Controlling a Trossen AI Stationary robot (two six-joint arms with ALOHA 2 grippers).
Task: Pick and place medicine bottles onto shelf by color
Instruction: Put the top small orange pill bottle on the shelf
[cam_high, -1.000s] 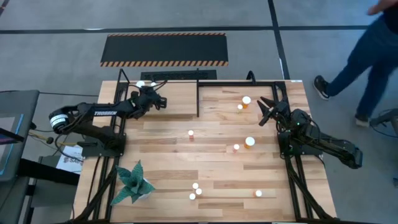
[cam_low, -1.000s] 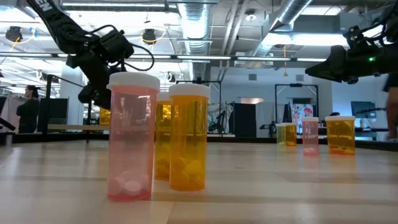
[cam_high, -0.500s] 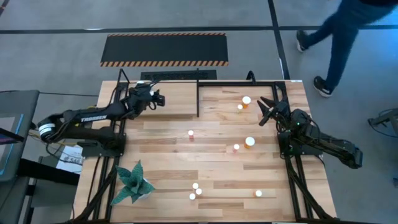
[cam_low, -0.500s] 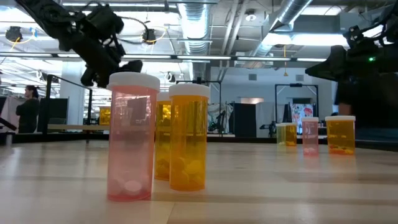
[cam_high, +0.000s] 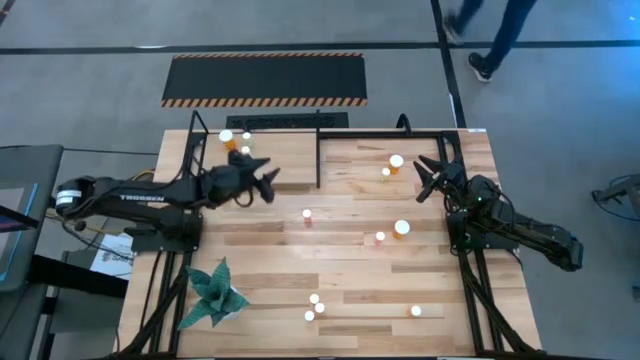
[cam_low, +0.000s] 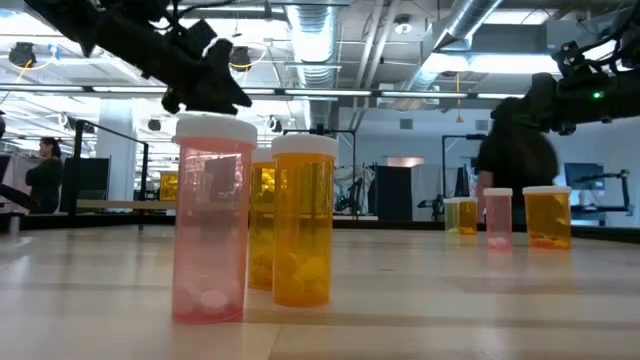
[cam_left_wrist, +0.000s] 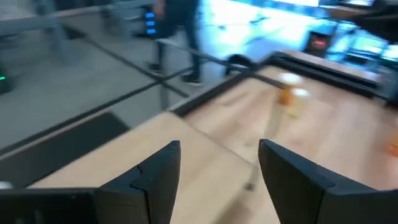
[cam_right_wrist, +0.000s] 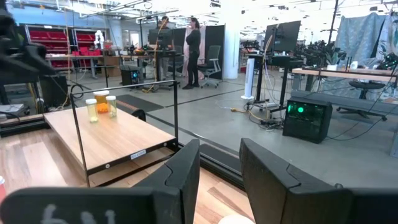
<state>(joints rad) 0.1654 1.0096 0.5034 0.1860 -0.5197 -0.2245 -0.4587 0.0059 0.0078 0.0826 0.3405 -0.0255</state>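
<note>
Three bottles (cam_high: 233, 140) stand on the shelf (cam_high: 290, 170) at the worktop's far left corner; the rest are scattered on the worktop (cam_high: 340, 260) — one pinkish bottle (cam_high: 307, 215) near the middle, others to the right and along the near edge. The left gripper (cam_high: 266, 180) hovers just off the shelf's near edge, jaws apart and empty, so the step in hand looks like reaching for another bottle. Next it needs to centre over one — likely the pinkish one — descend and close. The right gripper (cam_high: 426, 178) waits at the right, jaws partly open.
</note>
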